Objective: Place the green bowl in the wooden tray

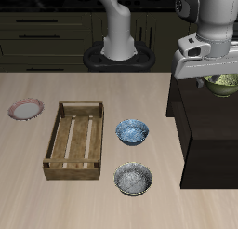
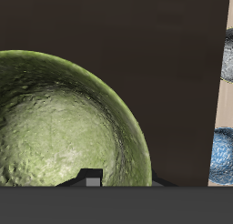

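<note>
We note the gripper (image 1: 219, 77) at the upper right of the exterior frame, hanging over a dark raised block (image 1: 206, 130) that stands on the light table (image 1: 37, 200). The green bowl (image 1: 223, 83) shows just under the gripper body, only partly visible at the right edge of that frame. It appears lifted above the dark block, though we cannot confirm a gap beneath it.

In the wrist view the green bowl (image 2: 64, 127) fills much of the frame, its mottled lighter inside facing the camera. A small part of the gripper's fingers (image 2: 93, 178) lies against the bowl's rim. From this we read the gripper as pinched on the bowl's rim, one finger seemingly inside and one outside; the far finger is mostly hidden.

The wooden tray (image 1: 56, 140) lies on the table in the left centre of the exterior frame, well apart from the bowl. Its slatted bottom is visible.

Two blue-grey patterned bowls sit between the tray and the dark block: one (image 1: 132, 131) near the frame's centre, the other (image 1: 133, 178) below it, closer to the table's front edge. Both also show partly in the wrist view. A pink plate (image 1: 25, 109) rests at the left edge of the exterior frame, beside the tray's far corner and apart from it.
</note>
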Motion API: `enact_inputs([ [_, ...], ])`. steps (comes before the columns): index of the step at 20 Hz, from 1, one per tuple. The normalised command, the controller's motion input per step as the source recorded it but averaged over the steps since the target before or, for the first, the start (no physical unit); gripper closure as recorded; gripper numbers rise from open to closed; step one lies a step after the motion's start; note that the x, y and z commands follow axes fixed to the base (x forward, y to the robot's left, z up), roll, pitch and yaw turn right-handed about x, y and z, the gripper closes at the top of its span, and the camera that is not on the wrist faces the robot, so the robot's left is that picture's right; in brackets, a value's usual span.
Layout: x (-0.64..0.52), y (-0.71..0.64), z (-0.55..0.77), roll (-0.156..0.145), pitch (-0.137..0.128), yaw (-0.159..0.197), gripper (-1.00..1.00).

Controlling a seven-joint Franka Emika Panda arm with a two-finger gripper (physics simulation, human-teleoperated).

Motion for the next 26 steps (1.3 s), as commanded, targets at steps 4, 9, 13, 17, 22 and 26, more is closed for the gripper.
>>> enact_inputs([
  [4, -0.08, -0.27, 0.13, -0.001, -0.026, -0.018, 1.0],
  [9, -0.21, -0.35, 0.14, 0.007, -0.029, 0.003, 1.0],
  [13, -0.22, -0.67, 0.2, -0.012, -0.04, -0.01, 1.0],
  [17, -0.06, -0.65, 0.11, -0.057, -0.022, -0.023, 1.0],
  [22, 0.02, -0.9, 0.09, -0.09, -0.019, -0.031, 1.0],
  [26, 0.14, -1.01, -0.02, -0.132, -0.032, 0.055, 1.0],
])
